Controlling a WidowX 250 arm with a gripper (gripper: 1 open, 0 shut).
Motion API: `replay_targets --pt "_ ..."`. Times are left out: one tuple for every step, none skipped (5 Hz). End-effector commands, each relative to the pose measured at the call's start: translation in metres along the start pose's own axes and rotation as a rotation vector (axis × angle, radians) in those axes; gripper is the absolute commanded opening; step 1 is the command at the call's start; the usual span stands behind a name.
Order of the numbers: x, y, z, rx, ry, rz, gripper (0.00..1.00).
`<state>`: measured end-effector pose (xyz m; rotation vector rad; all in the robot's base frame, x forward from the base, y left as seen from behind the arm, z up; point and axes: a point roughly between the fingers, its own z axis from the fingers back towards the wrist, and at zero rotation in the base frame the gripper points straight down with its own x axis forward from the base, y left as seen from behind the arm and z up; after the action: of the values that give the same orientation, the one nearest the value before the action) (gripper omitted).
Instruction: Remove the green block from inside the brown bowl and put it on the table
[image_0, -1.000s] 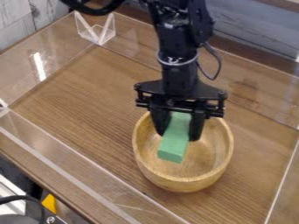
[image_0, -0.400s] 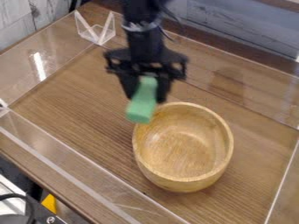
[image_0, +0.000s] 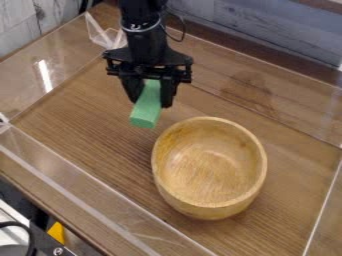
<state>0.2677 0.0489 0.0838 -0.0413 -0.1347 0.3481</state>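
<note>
My claw (image_0: 148, 88) points straight down and is pinched on the green block (image_0: 146, 107), one black finger on each side of its upper end. The block hangs from my fingers tilted, its lower end swung toward the camera side, and most of its bright green length shows below the fingertips. It is clear of the brown bowl (image_0: 210, 166) altogether: it sits up and to the left of the bowl's rim in the camera view, over bare wood and not over the hollow. I cannot tell whether the lower end of the block touches the table (image_0: 80, 130) or hangs just above it.

The bowl stands upright on the table, round and thick-walled, light wood with a smooth grain. Its inside shows only its own pale floor and walls. My claw and the bowl are apart; the nearest bit of rim lies just beside the block's lower corner, to the right of it and below.

The table is dark-streaked brown wood grain. Clear acrylic walls (image_0: 54, 70) border it; one runs along the left of the bowl, well away from it, and another crosses the near side, below the bowl in the view. Beyond my arm, far from the bowl toward the back left, a small clear triangular stand (image_0: 104, 34) sits at the table's edge.
</note>
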Motion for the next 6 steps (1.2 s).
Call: replay_targets --pt "0.016 -0.008 0.006 0.011 -0.072 -0.021 0.0" --pt "0.021 -0.015 0.0 0.024 -0.092 -0.035 0.0" --pt "0.026 -0.023 -0.005 0.033 -0.105 -0.05 0.0" --pt "0.03 -0.031 -0.009 0.036 -0.115 -0.063 0.0" --pt "0.033 -0.033 -0.009 0.038 -0.119 -0.069 0.0" --pt "0.036 -0.037 -0.007 0.037 -0.123 -0.073 0.0"
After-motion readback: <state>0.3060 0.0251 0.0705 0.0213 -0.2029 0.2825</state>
